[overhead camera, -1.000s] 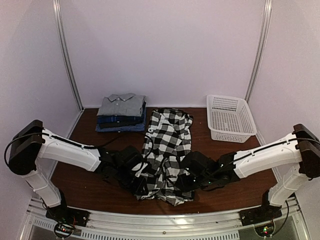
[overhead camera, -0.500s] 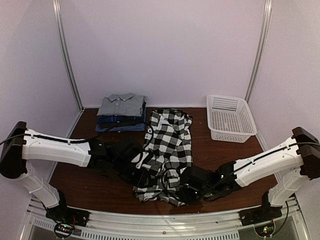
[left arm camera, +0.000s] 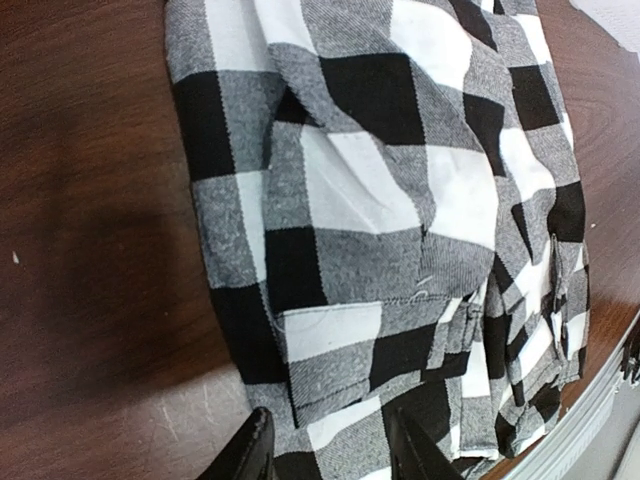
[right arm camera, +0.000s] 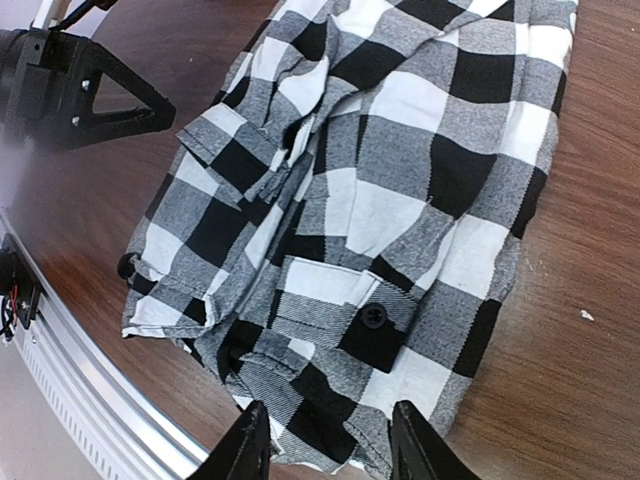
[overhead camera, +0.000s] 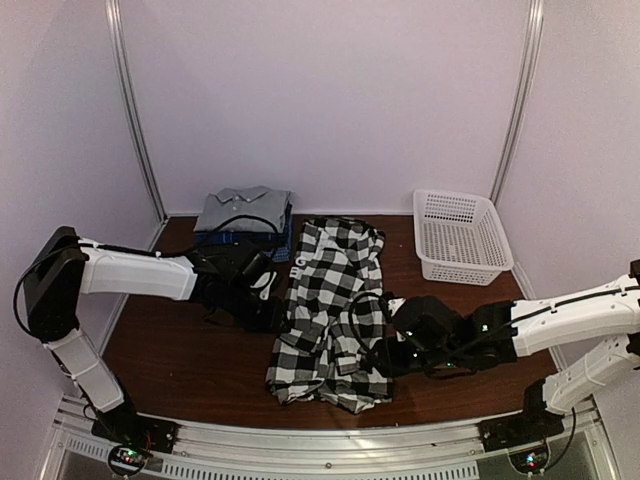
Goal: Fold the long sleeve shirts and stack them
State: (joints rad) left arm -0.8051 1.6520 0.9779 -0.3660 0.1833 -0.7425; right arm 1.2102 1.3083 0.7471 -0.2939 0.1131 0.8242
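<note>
A black-and-white checked long sleeve shirt (overhead camera: 335,305) lies folded into a long strip in the middle of the table, its sleeves tucked on top. My left gripper (overhead camera: 266,302) hovers at the shirt's left edge, open, with the cloth (left arm camera: 380,200) lying flat beneath its fingertips (left arm camera: 250,452). My right gripper (overhead camera: 386,352) is at the shirt's near right corner, also open, with the buttoned cuff (right arm camera: 372,318) just ahead of its fingers (right arm camera: 415,448). A stack of folded shirts (overhead camera: 243,228), grey on top and blue beneath, sits at the back left.
A white lattice basket (overhead camera: 460,236) stands at the back right. The metal rail (overhead camera: 320,440) runs along the table's near edge, close to the shirt's lower hem. Bare brown tabletop (overhead camera: 170,360) shows to the left and right of the shirt.
Both grippers have opened and let go of the shirt's lower part. The left arm drew back and up to the shirt's left edge. The right arm pulled away to the right.
</note>
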